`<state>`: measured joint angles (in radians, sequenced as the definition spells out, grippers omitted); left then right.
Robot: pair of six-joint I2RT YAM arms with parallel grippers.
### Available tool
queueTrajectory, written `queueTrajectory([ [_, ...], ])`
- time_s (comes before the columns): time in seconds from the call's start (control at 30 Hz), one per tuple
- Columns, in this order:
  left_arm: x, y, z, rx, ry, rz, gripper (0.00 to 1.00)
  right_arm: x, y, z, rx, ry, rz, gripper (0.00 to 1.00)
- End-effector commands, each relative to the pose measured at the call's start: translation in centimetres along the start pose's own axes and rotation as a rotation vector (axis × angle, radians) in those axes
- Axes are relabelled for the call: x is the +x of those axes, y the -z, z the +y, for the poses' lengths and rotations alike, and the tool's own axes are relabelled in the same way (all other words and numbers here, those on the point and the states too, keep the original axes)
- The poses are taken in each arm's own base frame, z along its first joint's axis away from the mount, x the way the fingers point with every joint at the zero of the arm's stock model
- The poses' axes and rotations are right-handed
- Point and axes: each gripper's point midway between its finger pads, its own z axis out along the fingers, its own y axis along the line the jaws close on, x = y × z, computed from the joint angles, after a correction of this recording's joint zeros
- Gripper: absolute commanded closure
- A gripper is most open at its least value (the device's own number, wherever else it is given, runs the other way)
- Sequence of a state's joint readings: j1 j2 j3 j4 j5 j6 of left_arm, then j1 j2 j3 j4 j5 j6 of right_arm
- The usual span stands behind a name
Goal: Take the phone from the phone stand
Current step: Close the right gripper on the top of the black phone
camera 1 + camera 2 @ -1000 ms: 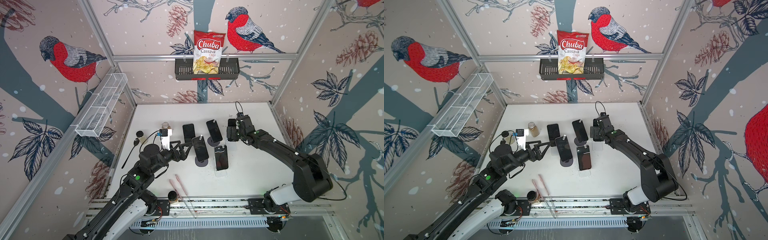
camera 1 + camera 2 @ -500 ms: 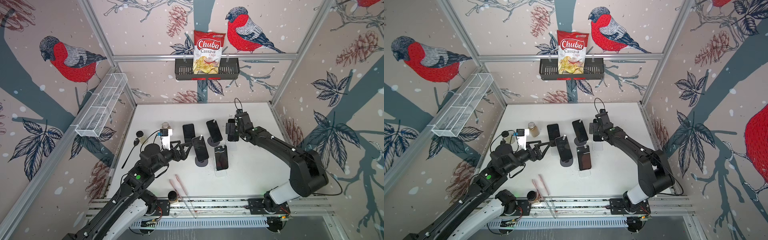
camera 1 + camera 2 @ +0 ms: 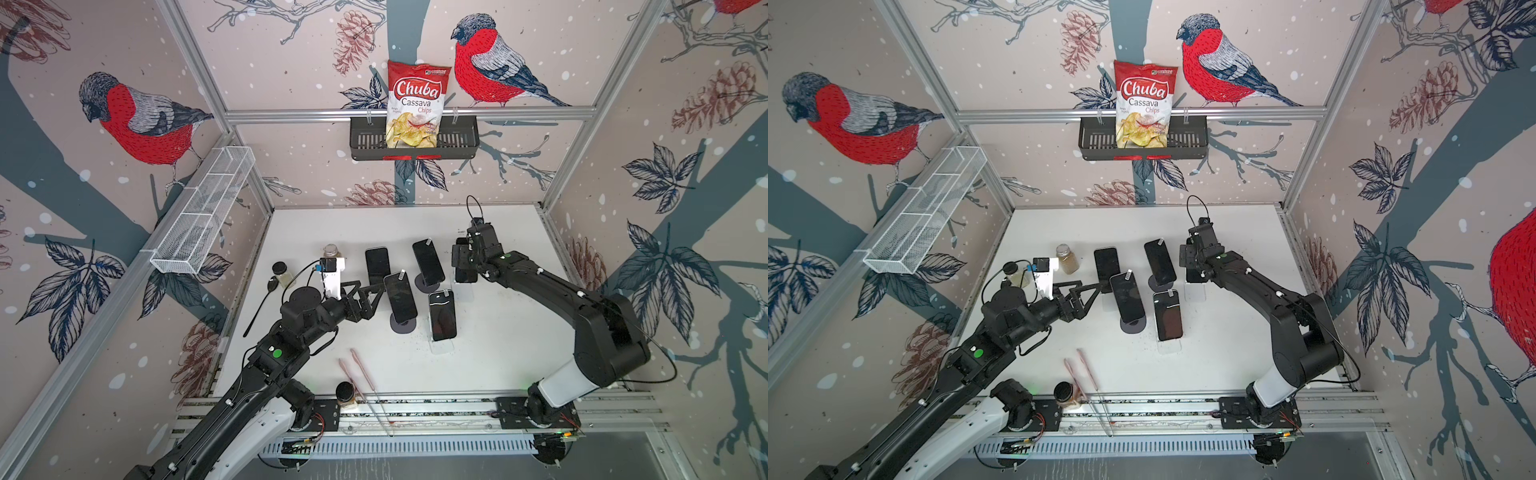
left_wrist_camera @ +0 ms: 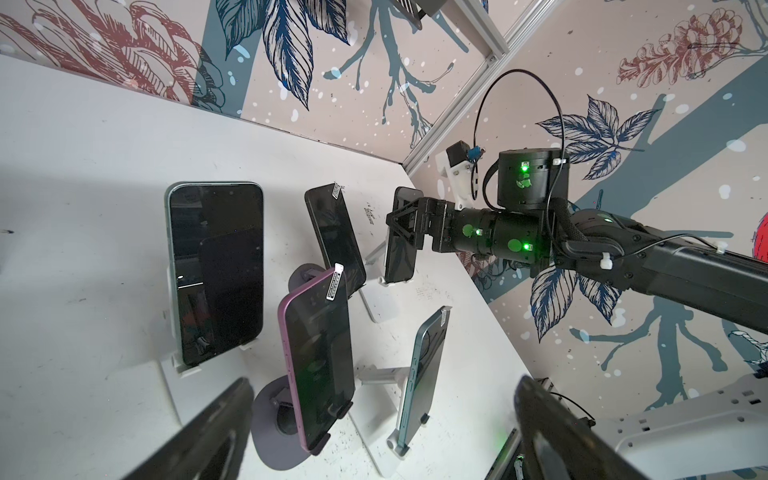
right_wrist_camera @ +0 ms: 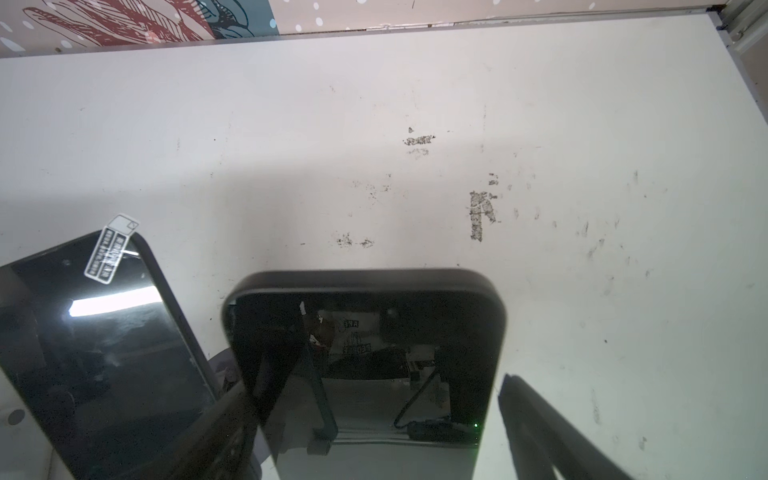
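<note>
Several dark phones lean on stands mid-table. The back-right phone (image 3: 465,277) (image 3: 1194,275) (image 5: 365,332) rests on a white phone stand (image 3: 468,291) (image 4: 384,309). My right gripper (image 3: 463,259) (image 3: 1188,258) (image 4: 401,232) (image 5: 374,424) straddles that phone's upper part. One of its fingers (image 5: 232,415) lies at the phone's edge, while the other one (image 5: 540,428) shows a thin gap. My left gripper (image 3: 380,296) (image 3: 1096,296) (image 4: 382,449) is open and empty. It points at a purple-edged phone (image 3: 401,299) (image 4: 320,365) on a round dark stand (image 3: 402,327).
Three more phones (image 3: 377,264) (image 3: 428,259) (image 3: 442,313) stand close together between the arms. Jars (image 3: 331,251) (image 3: 281,272) and a black spoon (image 3: 259,305) sit left. Pink sticks (image 3: 359,374) and a jar (image 3: 345,392) lie near the front edge. A chips bag (image 3: 417,104) hangs on the back wall.
My right gripper has shifted slightly onto the back-right phone and its jaws have narrowed round it. The left arm has stayed put.
</note>
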<state>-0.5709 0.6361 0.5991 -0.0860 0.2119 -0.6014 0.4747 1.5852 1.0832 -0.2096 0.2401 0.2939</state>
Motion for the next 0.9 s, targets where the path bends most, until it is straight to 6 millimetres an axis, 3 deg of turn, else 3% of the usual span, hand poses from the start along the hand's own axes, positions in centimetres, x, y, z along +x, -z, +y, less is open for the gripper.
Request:
queueTrajectory([
  [0.0, -1.1, 0.0, -0.9, 0.039, -0.027, -0.045, 0.03, -0.9, 0.0, -0.1, 0.012, -0.021, -0.030, 0.12],
  [0.33, -0.9, 0.0, -0.4, 0.015, -0.024, -0.041, 0.03, -0.9, -0.3, 0.2, 0.004, -0.013, -0.023, 0.34],
  [0.57, -0.6, -0.1, 0.0, 0.002, -0.018, -0.034, 0.03, -1.3, 0.0, 0.6, -0.011, -0.004, -0.021, 0.38],
  [0.87, -0.1, -1.0, 0.6, -0.016, -0.003, -0.012, 0.03, -3.2, 2.2, 0.7, -0.037, -0.003, -0.069, 0.40],
])
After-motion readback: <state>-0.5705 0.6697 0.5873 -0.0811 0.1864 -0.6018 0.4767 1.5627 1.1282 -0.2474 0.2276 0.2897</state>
